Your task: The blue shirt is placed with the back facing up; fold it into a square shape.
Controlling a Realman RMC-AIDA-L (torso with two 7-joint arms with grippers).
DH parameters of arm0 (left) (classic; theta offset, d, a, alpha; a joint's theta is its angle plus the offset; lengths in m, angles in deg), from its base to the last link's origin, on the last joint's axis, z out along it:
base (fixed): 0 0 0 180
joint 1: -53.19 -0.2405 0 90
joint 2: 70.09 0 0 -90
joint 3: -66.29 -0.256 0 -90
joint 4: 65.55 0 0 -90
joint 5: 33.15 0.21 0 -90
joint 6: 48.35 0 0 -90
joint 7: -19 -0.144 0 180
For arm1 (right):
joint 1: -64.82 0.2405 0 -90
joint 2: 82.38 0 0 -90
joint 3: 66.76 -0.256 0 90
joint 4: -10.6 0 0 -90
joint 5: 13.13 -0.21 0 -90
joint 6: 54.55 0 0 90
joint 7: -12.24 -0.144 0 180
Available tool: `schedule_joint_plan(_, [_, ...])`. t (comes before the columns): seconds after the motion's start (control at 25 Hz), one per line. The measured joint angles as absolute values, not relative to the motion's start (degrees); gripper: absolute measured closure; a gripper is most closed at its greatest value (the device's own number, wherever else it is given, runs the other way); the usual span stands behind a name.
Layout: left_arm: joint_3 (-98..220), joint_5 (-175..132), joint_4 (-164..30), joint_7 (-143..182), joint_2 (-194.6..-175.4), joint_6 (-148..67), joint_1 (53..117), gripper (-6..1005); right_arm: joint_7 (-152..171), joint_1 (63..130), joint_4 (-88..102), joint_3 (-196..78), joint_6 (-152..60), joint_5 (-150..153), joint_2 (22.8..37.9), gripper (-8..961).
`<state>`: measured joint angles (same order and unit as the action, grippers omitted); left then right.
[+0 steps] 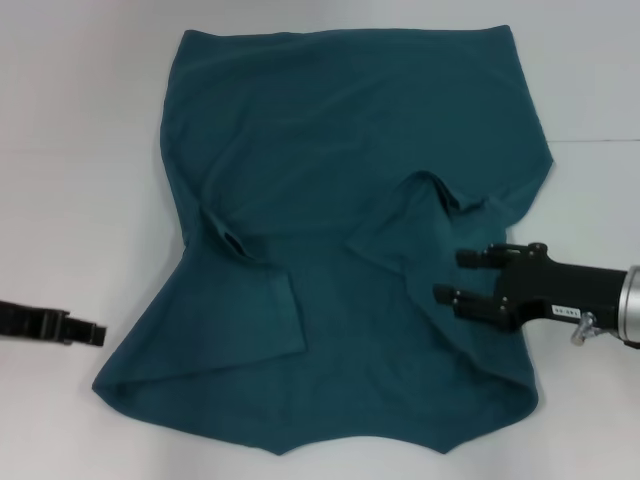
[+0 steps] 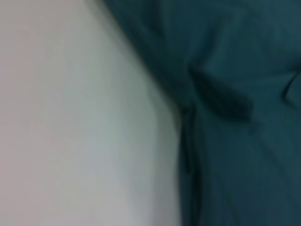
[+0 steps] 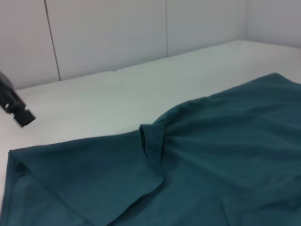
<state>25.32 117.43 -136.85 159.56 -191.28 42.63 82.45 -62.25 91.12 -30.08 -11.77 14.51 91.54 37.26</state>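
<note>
No legible text anywhere.

The right claw, fingers apart, hovers over the blue shirt spread on the table.

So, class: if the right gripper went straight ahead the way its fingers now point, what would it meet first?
The right gripper points toward the robot's left, over the blue shirt. It would probably meet the shirt's folded-in sleeve fabric first, though its height above the cloth is unclear.

Plain white table; directly on it, the blue shirt, spread wide
</note>
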Motion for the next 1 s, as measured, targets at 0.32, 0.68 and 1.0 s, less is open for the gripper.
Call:
schedule_joint_plan(0.32, [24.08, 121.55, -137.13, 159.32, -192.14, 41.62, 82.15, 549, -62.95, 92.50, -30.86, -12.06, 14.73, 91.07, 37.27, 329])
schedule_joint_plan(0.68, [19.21, 121.63, -136.84, 159.12, -193.77, 39.41, 81.84, 546, -63.28, 93.17, -30.49, -12.66, 14.39, 91.01, 37.24, 329])
schedule_joint_plan(1.0, [17.61, 121.65, -136.16, 159.62, -193.88, 39.00, 82.25, 550, -63.27, 92.60, -30.34, -14.25, 14.59, 91.01, 37.20, 329])
